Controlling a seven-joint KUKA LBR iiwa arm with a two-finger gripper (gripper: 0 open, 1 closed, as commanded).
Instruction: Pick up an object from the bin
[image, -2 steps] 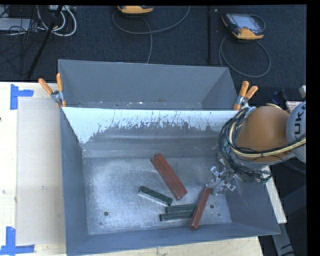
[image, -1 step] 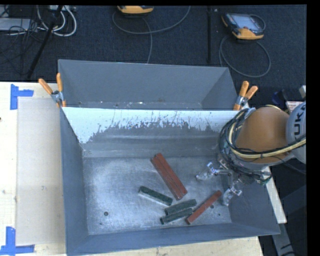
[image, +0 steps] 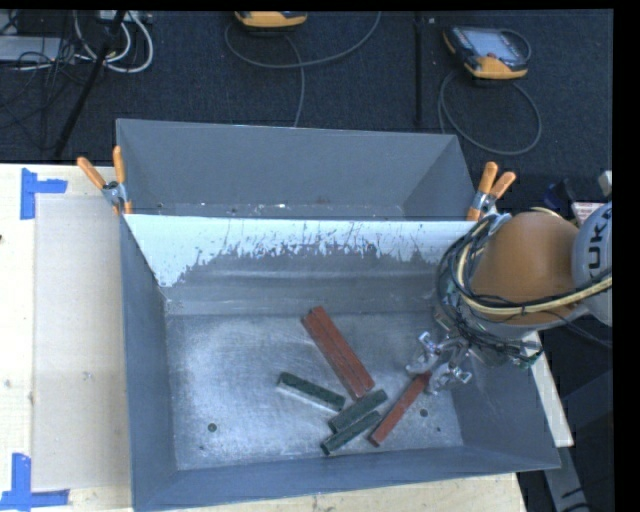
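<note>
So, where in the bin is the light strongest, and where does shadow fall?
Camera view: the back wall is brightest, with a pale glare band across it; the floor is paler at left; by the gripper it is dimmer, though the red strip still reads plainly.

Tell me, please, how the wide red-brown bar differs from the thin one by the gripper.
The wide bar is broader than the thin bar. The wide bar slants down-right, the thin bar down-left. The thin bar's upper end lies at the gripper; the wide bar lies apart. Both are red-brown and straight.
</note>
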